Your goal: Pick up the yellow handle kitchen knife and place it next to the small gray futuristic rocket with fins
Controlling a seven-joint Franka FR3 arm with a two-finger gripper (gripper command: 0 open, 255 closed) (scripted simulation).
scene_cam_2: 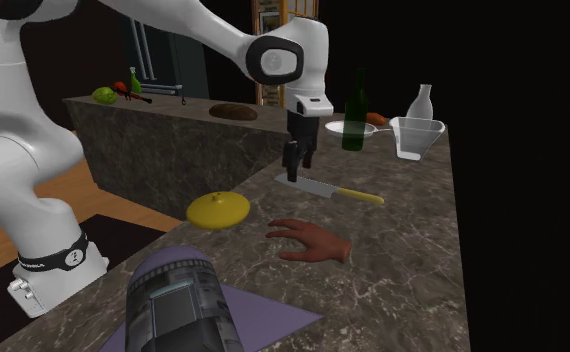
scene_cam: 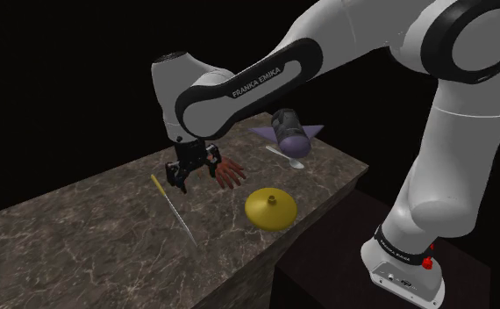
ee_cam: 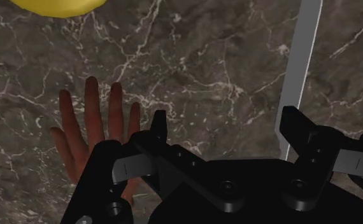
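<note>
The knife (scene_cam: 172,211) lies flat on the dark marble counter (scene_cam: 90,237), its yellow handle (scene_cam_2: 361,196) pointing away from the arm's stand and its grey blade (ee_cam: 299,70) toward the counter's edge. My gripper (scene_cam: 187,172) hangs just above the counter, open, with nothing between its fingers. The blade runs just outside one fingertip (ee_cam: 296,127). The grey rocket (scene_cam: 288,130) with purple fins lies on its side at the counter's far end, large in the foreground of the second exterior view (scene_cam_2: 183,300).
A model hand (scene_cam: 229,173) lies flat beside the gripper, opposite the knife. A yellow dome (scene_cam: 270,208) sits near the front edge, a spoon (scene_cam: 289,160) by the rocket. A green bottle (scene_cam_2: 354,115), a plate (scene_cam_2: 345,128) and a clear jug (scene_cam_2: 416,135) stand beyond the knife.
</note>
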